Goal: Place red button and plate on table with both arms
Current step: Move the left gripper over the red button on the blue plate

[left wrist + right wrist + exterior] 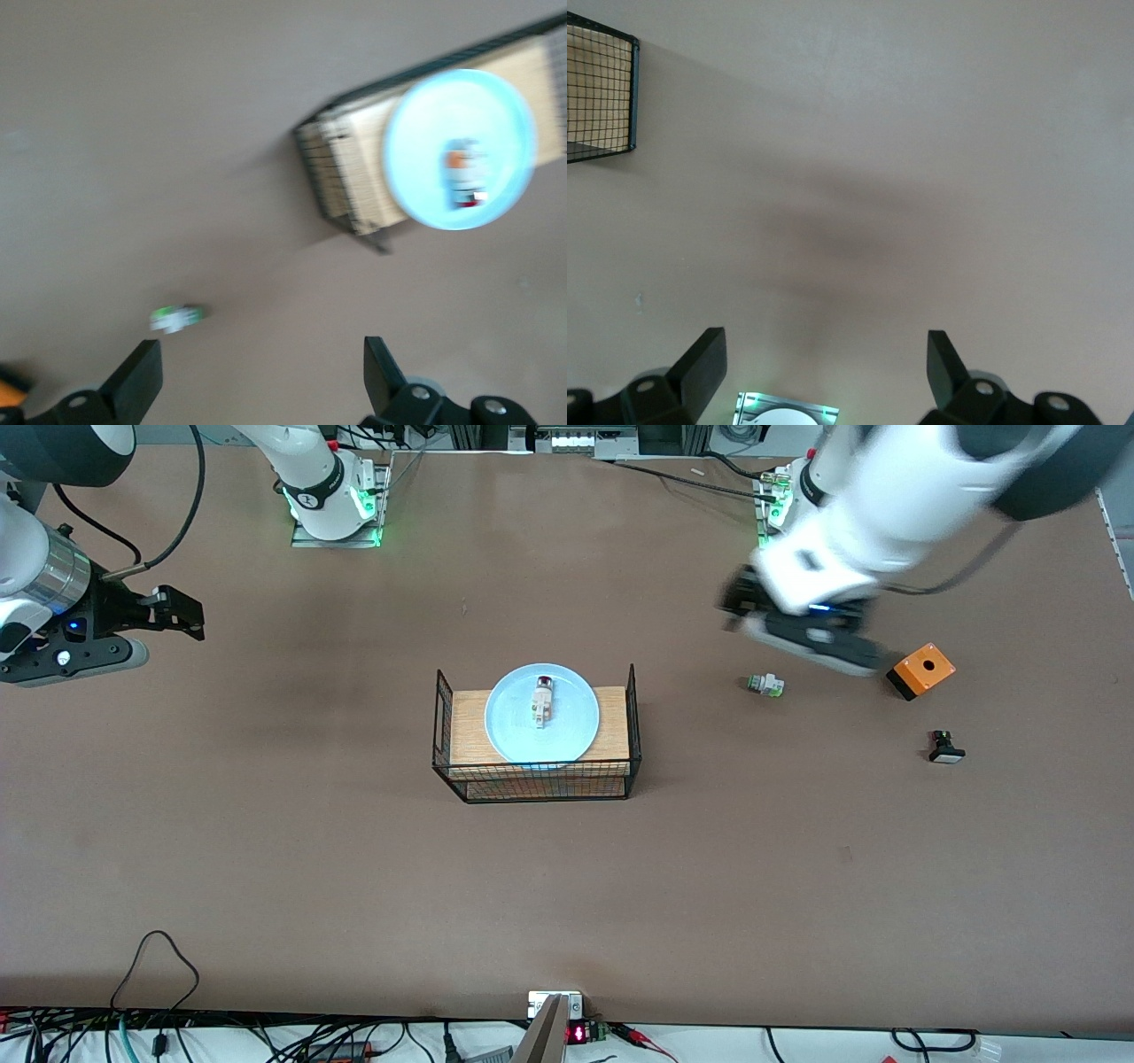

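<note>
Plainly, nothing had been lifted yet: the red button (542, 701) lay on the plate (509, 731), and the plate sat on the basket (535, 779) at mid-table (567, 886). The button's long axis ran toward and away from the front camera, red cap at the end farther from it. The left gripper (802, 631), fingers spread and empty, hung over bare table toward the left arm's end, near the green-capped part (765, 685). The right gripper (173, 615), also spread and empty, hung over the right arm's end. The left looked somewhat closer to the basket, so it was probably better placed to reach first.
</note>
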{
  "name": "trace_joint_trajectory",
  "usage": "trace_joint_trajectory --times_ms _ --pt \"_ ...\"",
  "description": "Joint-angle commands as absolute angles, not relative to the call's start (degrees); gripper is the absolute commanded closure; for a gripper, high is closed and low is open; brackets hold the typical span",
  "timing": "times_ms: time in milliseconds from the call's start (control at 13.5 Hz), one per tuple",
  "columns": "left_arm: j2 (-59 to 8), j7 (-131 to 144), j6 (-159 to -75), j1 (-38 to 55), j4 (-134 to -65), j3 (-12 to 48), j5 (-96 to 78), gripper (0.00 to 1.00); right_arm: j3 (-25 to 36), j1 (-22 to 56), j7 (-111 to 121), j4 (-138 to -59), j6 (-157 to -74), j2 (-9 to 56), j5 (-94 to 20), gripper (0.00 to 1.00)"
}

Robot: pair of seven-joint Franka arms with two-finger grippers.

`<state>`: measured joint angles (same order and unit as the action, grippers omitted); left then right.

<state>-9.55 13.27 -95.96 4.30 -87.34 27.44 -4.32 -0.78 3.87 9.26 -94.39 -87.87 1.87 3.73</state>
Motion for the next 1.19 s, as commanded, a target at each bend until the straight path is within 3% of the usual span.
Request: trace_joint_trajectory --times_ms 0,445,891,1113 --pt "-17.3 21.4 -97.9 12.5 -82.3 27.9 0.7 0.0 -1.2 3.3 8.8 -93.1 -86.8 2.4 2.3 0.0" --pt "-33.9 33.7 -99.9 23.8 -68.9 27.2 6.0 0.0 -1.2 3.2 8.6 -93.2 -86.9 2.5 -2.3 0.0" --pt "-39.7 38.9 -109.8 26.6 -68.0 25.4 7.1 0.0 -1.7 4.2 3.4 -93.1 -87.6 3.4 -6.2 0.0" --pt "-41.1 41.2 -110.2 27.6 -68.0 24.4 7.2 0.0 -1.8 5.5 -3.0 -93.1 -88.8 5.0 -9.0 0.0"
